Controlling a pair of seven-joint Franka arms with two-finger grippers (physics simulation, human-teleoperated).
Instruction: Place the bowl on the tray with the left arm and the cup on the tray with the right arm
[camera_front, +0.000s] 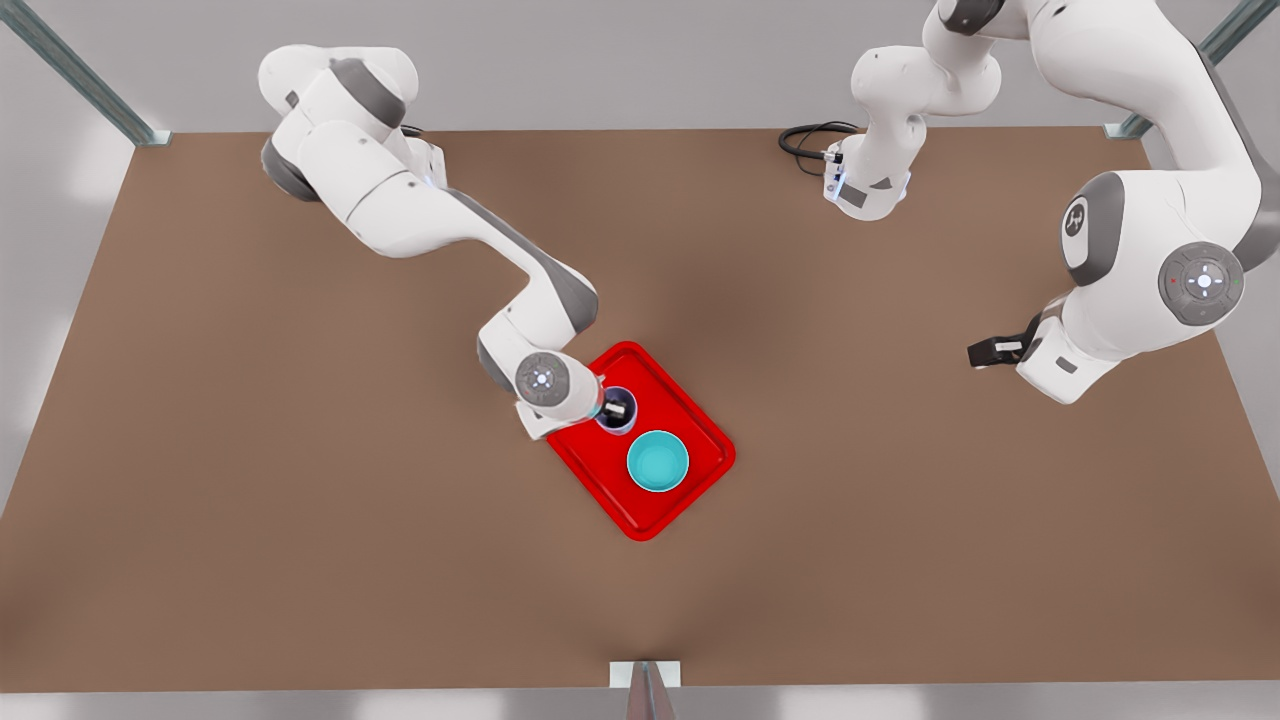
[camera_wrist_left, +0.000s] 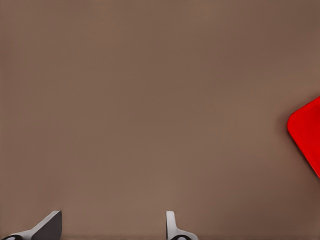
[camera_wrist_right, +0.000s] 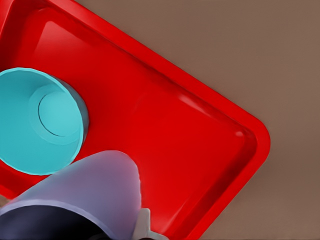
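The red tray (camera_front: 690, 490) lies mid-table, and a corner of the tray (camera_wrist_left: 307, 137) also shows in the left wrist view. The teal bowl (camera_front: 658, 461) stands upright on it, toward the near side; it sits beside the cup in the right wrist view (camera_wrist_right: 42, 120). My right gripper (camera_front: 617, 410) is shut on the rim of the lavender cup (camera_front: 615, 422), one finger inside it, over the tray's far-left part (camera_wrist_right: 200, 140). I cannot tell whether the cup (camera_wrist_right: 90, 195) touches the tray floor. My left gripper (camera_front: 992, 350) waits open and empty above bare table at the front view's right (camera_wrist_left: 112, 222).
A black cable (camera_front: 808, 140) loops at the table's back edge near the base of the arm on the front view's right. Metal frame posts (camera_front: 140, 125) stand at the back corners and a bracket (camera_front: 645, 675) at the front edge. Brown tabletop (camera_front: 300, 520) surrounds the tray.
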